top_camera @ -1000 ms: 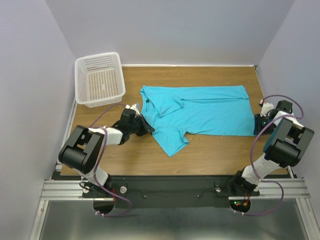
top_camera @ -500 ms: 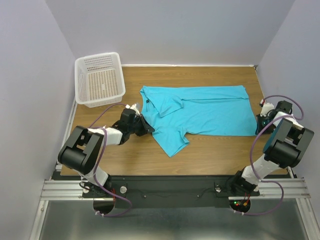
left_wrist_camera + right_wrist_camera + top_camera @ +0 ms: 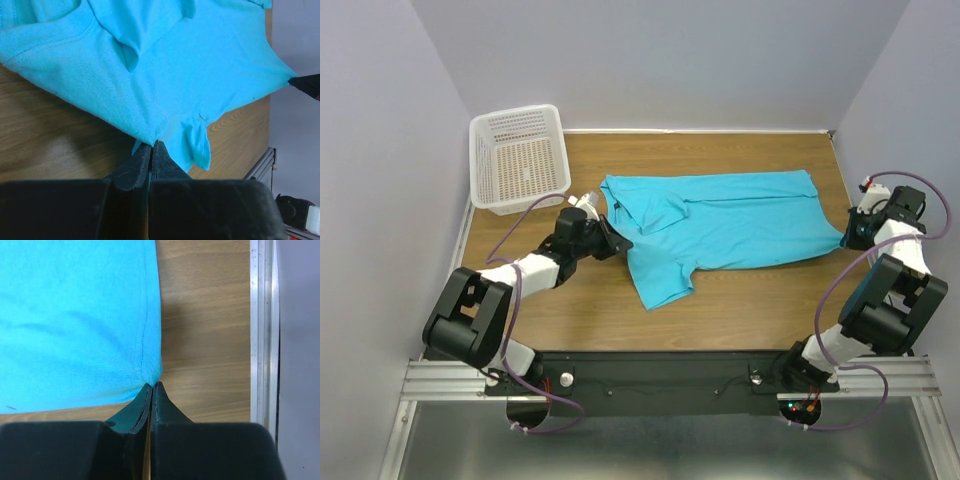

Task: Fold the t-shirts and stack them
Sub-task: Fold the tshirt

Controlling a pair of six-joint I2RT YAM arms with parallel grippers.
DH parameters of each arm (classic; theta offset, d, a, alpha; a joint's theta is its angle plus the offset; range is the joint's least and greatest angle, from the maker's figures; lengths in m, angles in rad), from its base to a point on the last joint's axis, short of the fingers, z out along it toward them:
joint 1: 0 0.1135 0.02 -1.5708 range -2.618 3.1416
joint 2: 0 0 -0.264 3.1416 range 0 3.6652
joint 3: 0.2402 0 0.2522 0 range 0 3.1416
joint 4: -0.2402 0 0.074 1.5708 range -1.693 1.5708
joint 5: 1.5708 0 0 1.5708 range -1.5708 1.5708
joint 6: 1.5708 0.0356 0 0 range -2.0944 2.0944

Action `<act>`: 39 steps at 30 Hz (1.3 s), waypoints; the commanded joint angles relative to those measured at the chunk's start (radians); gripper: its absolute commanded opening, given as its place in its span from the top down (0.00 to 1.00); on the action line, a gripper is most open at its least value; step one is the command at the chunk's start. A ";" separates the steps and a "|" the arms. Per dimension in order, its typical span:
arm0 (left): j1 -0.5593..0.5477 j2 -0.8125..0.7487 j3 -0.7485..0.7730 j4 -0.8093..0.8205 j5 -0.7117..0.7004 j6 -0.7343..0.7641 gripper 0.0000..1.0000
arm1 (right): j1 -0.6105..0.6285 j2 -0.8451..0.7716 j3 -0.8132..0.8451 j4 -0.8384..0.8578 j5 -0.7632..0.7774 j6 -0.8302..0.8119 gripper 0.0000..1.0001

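One turquoise t-shirt lies partly folded across the wooden table, neck end to the left, hem to the right. My left gripper is shut on the shirt's left edge near the shoulder; the left wrist view shows cloth pinched at the closed tips. A loose sleeve hangs toward the front. My right gripper is shut on the shirt's near right hem corner, seen pinched in the right wrist view. The cloth is stretched between both grippers.
A white mesh basket stands at the table's back left corner. A metal rail runs along the table's right edge, close to my right gripper. Grey walls enclose the table on three sides.
Both grippers have moved away from me with the shirt's edges in them. The near edge of the shirt has lifted and shifted toward the back, and the sleeve has slid slightly left.
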 commanded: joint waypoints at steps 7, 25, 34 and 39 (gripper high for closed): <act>0.033 -0.068 0.044 -0.007 0.024 -0.015 1.00 | -0.008 0.027 0.075 0.012 -0.080 0.082 0.99; 0.102 -0.087 0.008 -0.010 0.075 -0.012 1.00 | -0.009 0.172 0.212 0.015 -0.141 0.172 0.99; 0.120 -0.102 0.006 -0.003 0.105 -0.029 1.00 | -0.008 0.186 0.241 0.017 -0.175 0.191 0.99; 0.128 -0.107 0.003 -0.003 0.115 -0.043 1.00 | -0.008 0.201 0.258 0.017 -0.171 0.198 0.99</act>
